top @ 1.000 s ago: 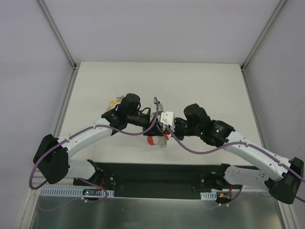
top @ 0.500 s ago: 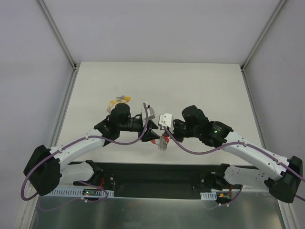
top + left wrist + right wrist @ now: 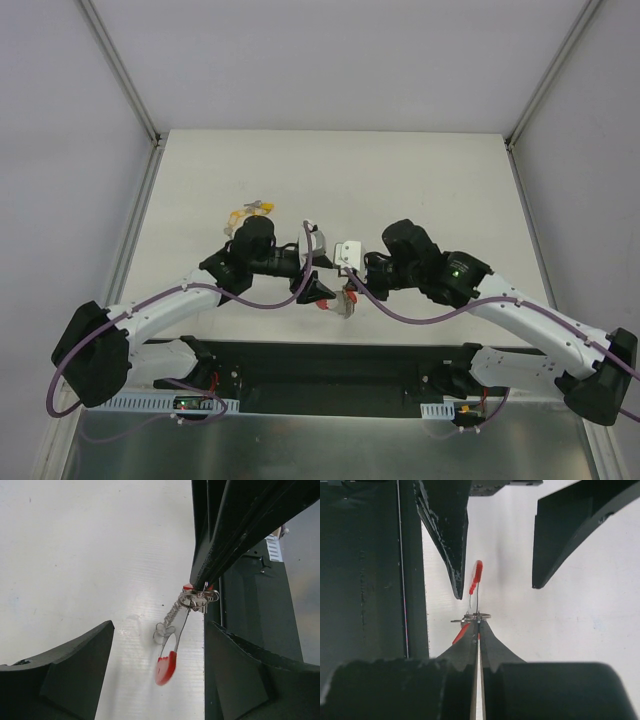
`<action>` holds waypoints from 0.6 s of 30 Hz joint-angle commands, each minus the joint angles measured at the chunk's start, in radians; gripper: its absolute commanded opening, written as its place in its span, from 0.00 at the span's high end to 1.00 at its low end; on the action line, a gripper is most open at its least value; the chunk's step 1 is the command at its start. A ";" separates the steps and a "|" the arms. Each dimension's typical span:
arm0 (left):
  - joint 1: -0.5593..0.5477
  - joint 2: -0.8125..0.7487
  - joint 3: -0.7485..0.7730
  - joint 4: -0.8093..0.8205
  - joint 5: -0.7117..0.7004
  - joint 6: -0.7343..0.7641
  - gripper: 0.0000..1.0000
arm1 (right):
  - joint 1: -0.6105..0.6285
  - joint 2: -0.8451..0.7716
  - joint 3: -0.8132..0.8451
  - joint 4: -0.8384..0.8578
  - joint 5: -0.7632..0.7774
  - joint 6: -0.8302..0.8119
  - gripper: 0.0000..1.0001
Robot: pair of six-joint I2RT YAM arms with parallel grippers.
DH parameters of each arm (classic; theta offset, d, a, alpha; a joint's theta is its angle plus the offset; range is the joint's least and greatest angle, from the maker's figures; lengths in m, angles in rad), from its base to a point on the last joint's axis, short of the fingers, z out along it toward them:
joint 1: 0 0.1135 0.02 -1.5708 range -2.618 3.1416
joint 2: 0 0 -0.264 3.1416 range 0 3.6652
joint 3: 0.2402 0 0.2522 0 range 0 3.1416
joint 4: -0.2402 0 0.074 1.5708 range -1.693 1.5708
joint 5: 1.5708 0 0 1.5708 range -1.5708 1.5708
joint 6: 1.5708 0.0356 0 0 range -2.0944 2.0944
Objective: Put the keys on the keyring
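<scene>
1. The keyring (image 3: 166, 666) hung between the left gripper (image 3: 159, 630)'s spread fingers, gaps either side.
2. The right gripper (image 3: 478, 623) pinched its top, blocking that end.
3. Yellow keys (image 3: 250, 211) lay beside the left arm.

Entry: keyring (image 3: 166, 667) – red half showing glossy, smooth plastic; other half gleaming as silvery ribbed metal coil. left fingers (image 3: 65, 670) – looking matt black plastic, faintly grainy. counter (image 3: 75, 555) – showing white, smooth, semi-matt finish, reflecting softly.
</scene>
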State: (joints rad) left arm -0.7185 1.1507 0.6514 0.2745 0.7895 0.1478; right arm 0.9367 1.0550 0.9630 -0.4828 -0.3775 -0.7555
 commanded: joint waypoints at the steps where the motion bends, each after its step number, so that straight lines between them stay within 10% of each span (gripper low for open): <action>1: 0.002 0.032 0.060 0.032 0.111 0.035 0.26 | 0.004 0.002 0.066 -0.007 -0.069 -0.028 0.99; 12: -0.025 0.078 0.097 0.032 0.178 0.072 0.30 | 0.004 0.037 0.098 -0.019 -0.104 -0.036 0.99; 18: -0.032 0.087 0.099 0.023 0.194 0.073 0.50 | 0.005 0.045 0.105 -0.019 -0.103 -0.036 0.99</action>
State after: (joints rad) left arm -0.7406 1.2366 0.7155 0.2737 0.9268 0.1921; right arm 0.9371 1.1011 1.0119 -0.5140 -0.4427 -0.7727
